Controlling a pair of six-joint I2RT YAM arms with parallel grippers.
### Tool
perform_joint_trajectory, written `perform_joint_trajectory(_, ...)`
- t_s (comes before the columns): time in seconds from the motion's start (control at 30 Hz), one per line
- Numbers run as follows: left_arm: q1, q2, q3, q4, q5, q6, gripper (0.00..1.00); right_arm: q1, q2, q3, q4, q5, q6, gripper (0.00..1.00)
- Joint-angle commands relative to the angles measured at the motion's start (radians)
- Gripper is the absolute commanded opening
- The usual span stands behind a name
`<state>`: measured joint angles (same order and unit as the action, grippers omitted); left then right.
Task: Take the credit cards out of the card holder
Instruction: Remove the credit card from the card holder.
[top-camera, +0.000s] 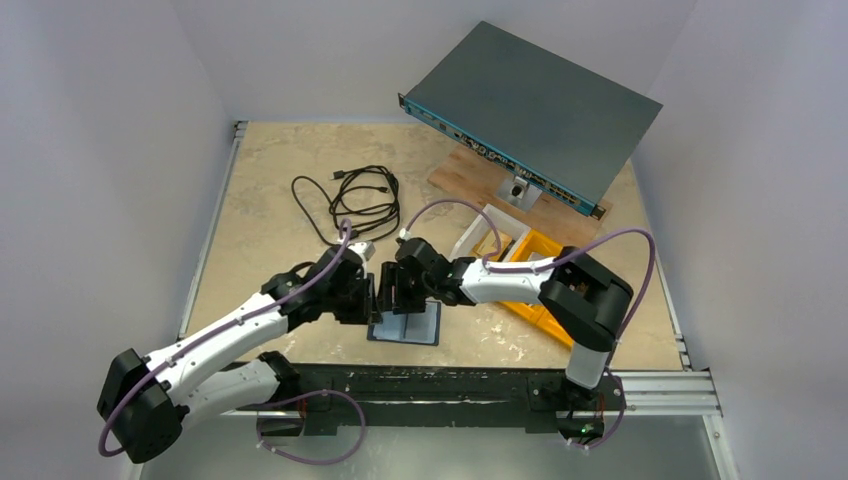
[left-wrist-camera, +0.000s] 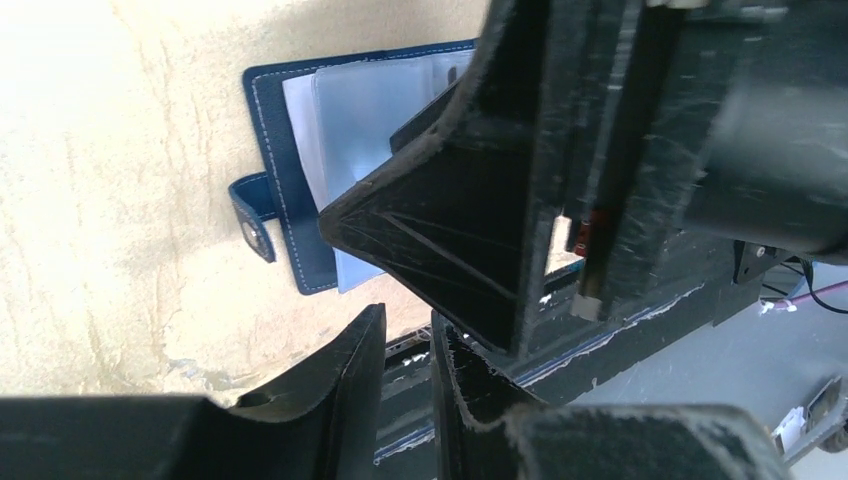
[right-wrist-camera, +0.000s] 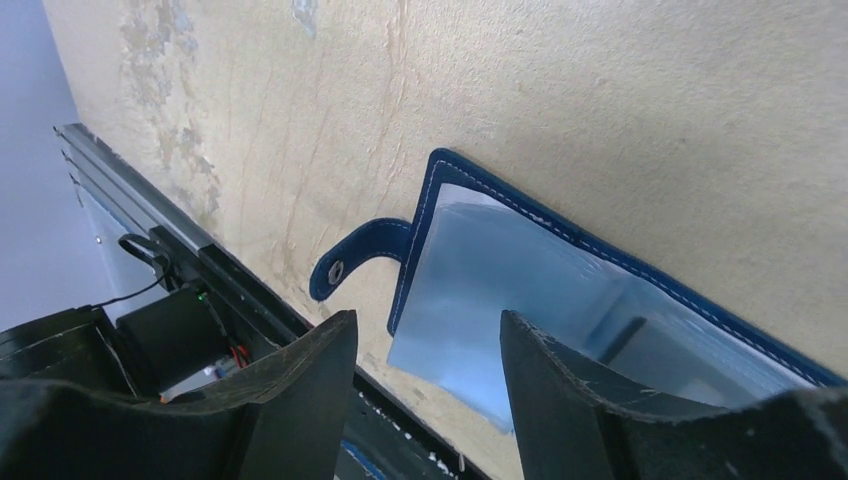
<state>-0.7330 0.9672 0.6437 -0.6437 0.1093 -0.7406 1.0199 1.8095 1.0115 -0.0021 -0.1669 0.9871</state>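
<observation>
Right wrist view, my right fingers (right-wrist-camera: 335, 345): spread apart and empty, hovering over the open card holder (right-wrist-camera: 520, 260).
My left fingers (left-wrist-camera: 365, 340): only a narrow slit between them, gripping nothing, near the holder.
Card holder: lies open on the worktop (right-wrist-camera: 600, 90), snap tab (right-wrist-camera: 355, 262) sticking out sideways.
Handling: probably light and floppy, with slick clear sleeves (left-wrist-camera: 350, 110). I'd pin one cover and pinch at a sleeve's mouth.

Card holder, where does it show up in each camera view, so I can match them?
Top view: the card holder lies open just below centre.
Left wrist: upper left of centre, partly hidden.
Right wrist: centre to lower right, open.
Shared landmark: its snap tab, visible in both wrist views.
</observation>
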Motion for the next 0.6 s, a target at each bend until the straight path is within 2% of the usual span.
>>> perform_joint_trajectory(0.0, 0.005, 0.033, 0.023, 0.097, 0.057, -0.015, 0.22, -0.001, -0.115, 0.034, -0.064, 0.051, -0.004, 0.56)
perform_joint_trajectory(0.2, -0.013, 0.101, 0.051, 0.149, 0.068, -0.015, 0.24, -0.031, -0.255, -0.007, -0.2, 0.174, 0.005, 0.61)
perform_joint_trajectory(0.37, -0.099, 0.217, 0.119, 0.159, -0.005, -0.005, 0.32, -0.092, -0.369, -0.11, -0.265, 0.241, 0.027, 0.63)
perform_joint_trajectory(0.47, -0.148, 0.31, 0.172, 0.164, -0.058, 0.001, 0.42, -0.118, -0.429, -0.181, -0.297, 0.272, 0.041, 0.63)
perform_joint_trajectory(0.57, -0.199, 0.393, 0.226, 0.15, -0.134, 0.012, 0.47, -0.135, -0.486, -0.243, -0.318, 0.296, 0.062, 0.65)
